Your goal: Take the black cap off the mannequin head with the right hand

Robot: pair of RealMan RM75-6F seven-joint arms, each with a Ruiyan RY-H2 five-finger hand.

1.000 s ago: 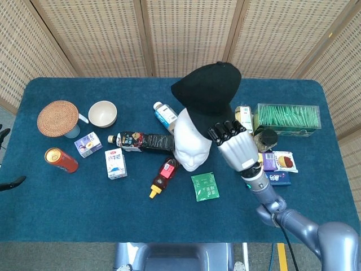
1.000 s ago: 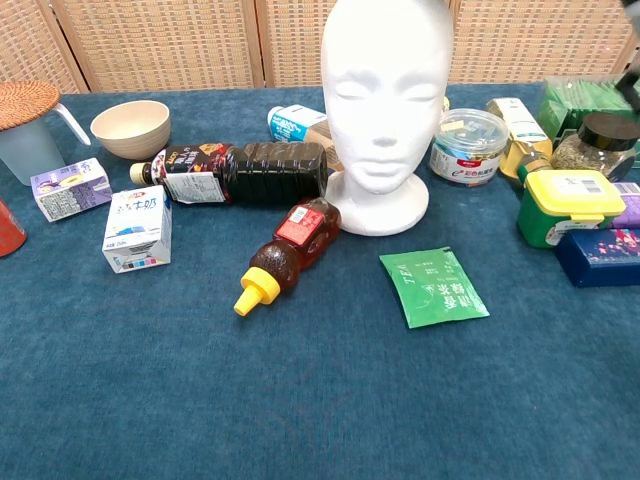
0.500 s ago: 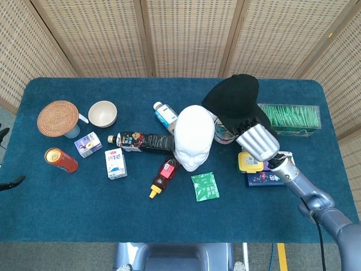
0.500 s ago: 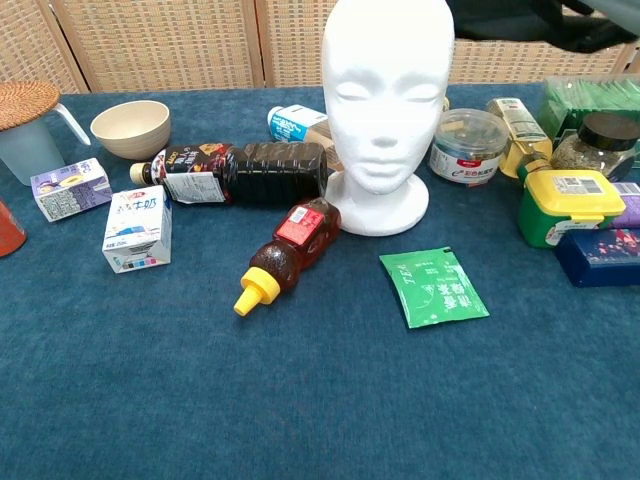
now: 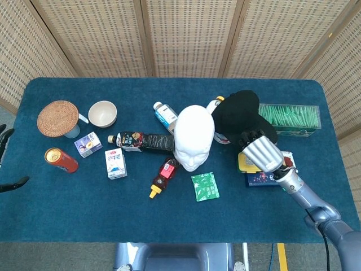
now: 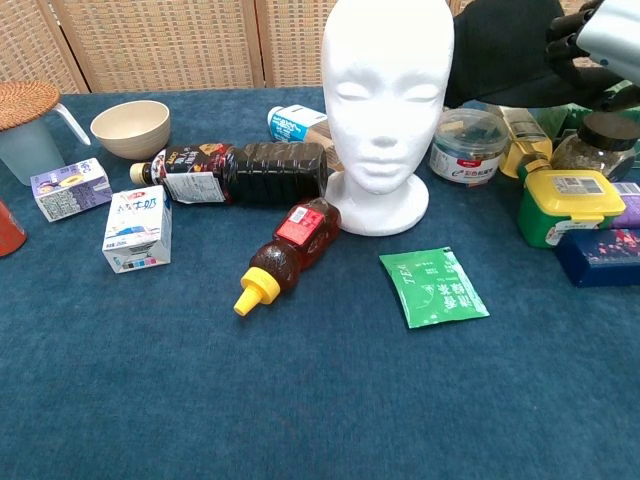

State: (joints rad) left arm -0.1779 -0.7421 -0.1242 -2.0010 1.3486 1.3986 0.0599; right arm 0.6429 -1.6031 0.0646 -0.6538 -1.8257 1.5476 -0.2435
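Observation:
The white mannequin head [image 5: 193, 137] [image 6: 386, 100] stands bare at the table's middle. The black cap [image 5: 241, 116] [image 6: 505, 50] hangs in the air just right of the head, above the jars. My right hand [image 5: 260, 151] [image 6: 598, 45] grips the cap by its brim, fingers curled over the edge. The left hand shows only at the left edge of the head view.
Under the cap sit a round tub [image 6: 466, 147], a yellow-lidded box [image 6: 570, 205], a dark-lidded jar [image 6: 600, 143] and a green box [image 5: 289, 118]. Left of the head lie a dark bottle [image 5: 144, 141], a sauce bottle [image 5: 163, 176], cartons, a bowl [image 5: 102, 113] and a can [image 5: 61, 160]. A green packet [image 5: 205, 186] lies in front.
The cap has come off the mannequin head and moved right and then lower in my right hand. The head now stands bare.

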